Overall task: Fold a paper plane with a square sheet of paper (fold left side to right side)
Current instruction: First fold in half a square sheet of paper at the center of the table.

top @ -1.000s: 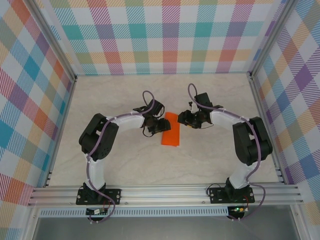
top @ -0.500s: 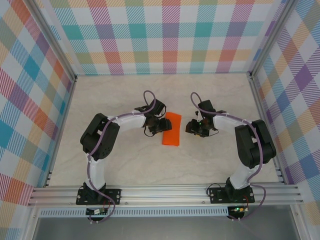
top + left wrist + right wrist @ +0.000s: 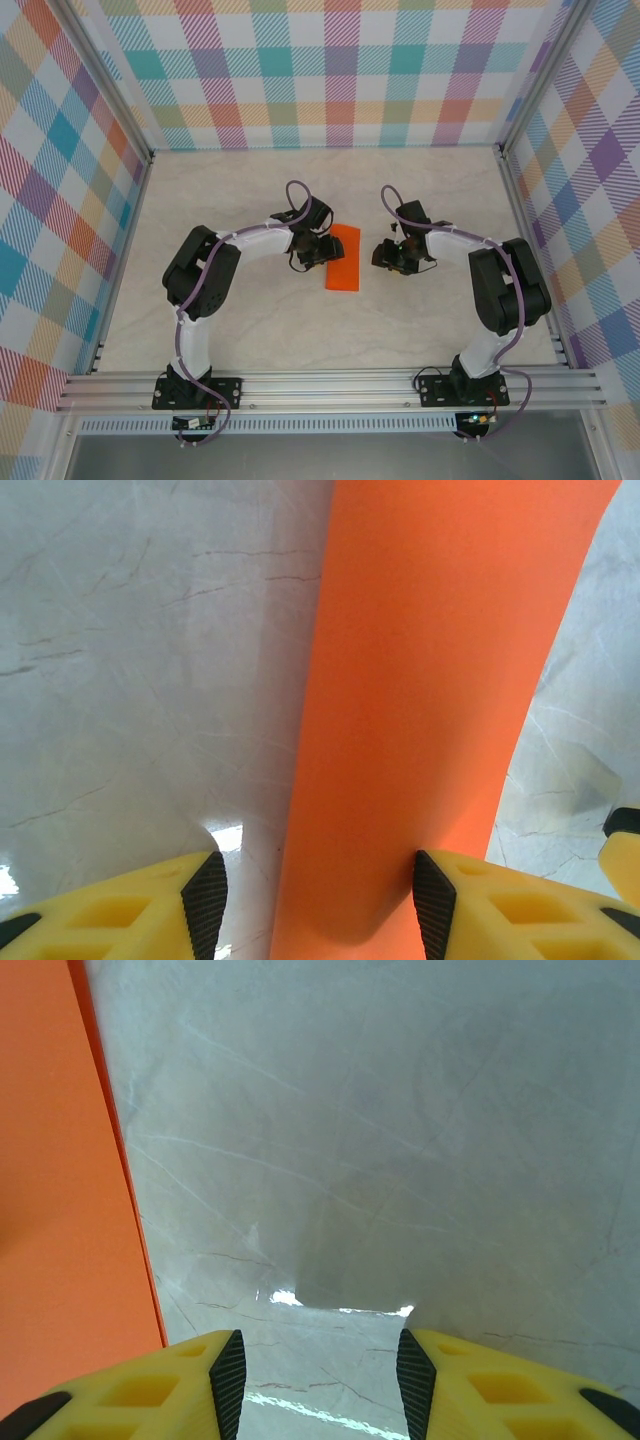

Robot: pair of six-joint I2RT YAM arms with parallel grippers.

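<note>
I see the square sheet of paper [image 3: 343,257], folded into a narrow plain orange strip, lying flat near the tabletop [image 3: 430,190] centre. Left gripper [image 3: 315,905]: jaws spread, straddling the strip's left edge. Right gripper [image 3: 320,1370]: jaws spread over bare marbled surface just beside the strip. Plaid walls [image 3: 340,70] enclose the table.

Plaid walls [image 3: 340,70], pale marbled table [image 3: 250,320]
</note>
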